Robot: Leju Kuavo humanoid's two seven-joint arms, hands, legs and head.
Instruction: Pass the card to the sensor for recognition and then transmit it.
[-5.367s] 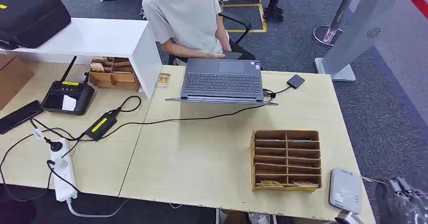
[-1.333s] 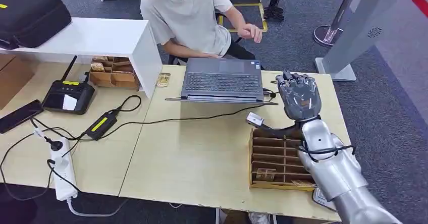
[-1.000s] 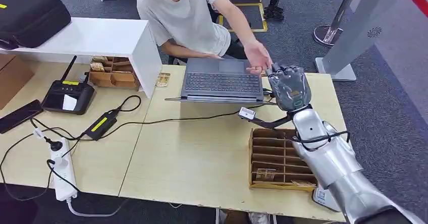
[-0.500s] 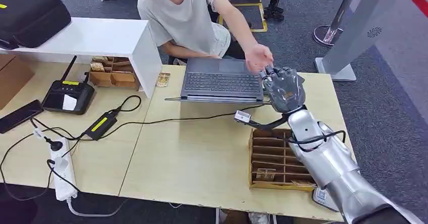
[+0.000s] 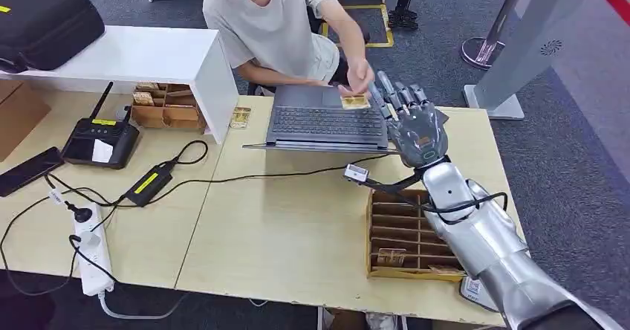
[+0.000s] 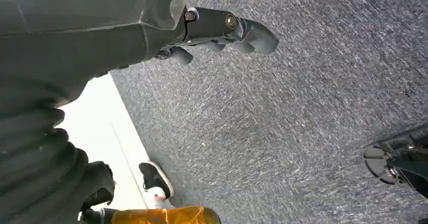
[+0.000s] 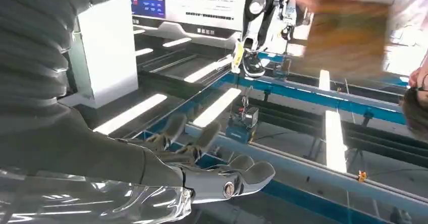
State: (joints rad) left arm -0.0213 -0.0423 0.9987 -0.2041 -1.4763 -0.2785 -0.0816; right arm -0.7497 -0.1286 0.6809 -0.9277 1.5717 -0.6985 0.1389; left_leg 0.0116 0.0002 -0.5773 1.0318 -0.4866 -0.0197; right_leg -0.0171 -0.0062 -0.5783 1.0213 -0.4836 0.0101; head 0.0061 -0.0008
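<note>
in the head view we see a person's hand (image 5: pixel 362 73) holding the card (image 5: pixel 354 101) over the laptop (image 5: pixel 327 118); our right hand (image 5: pixel 413 122) is raised beside it, fingers (image 5: pixel 386 92) spread, empty. the left wrist view shows our left hand (image 6: pixel 222 30) with fingers extended over carpet (image 6: pixel 303 113), holding nothing.

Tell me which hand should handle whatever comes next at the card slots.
Right. The right hand is raised over the table's far side, fingers spread and empty, beside the card the person's hand holds; the card organizer sits below its forearm. The left hand hangs over carpet.
</note>
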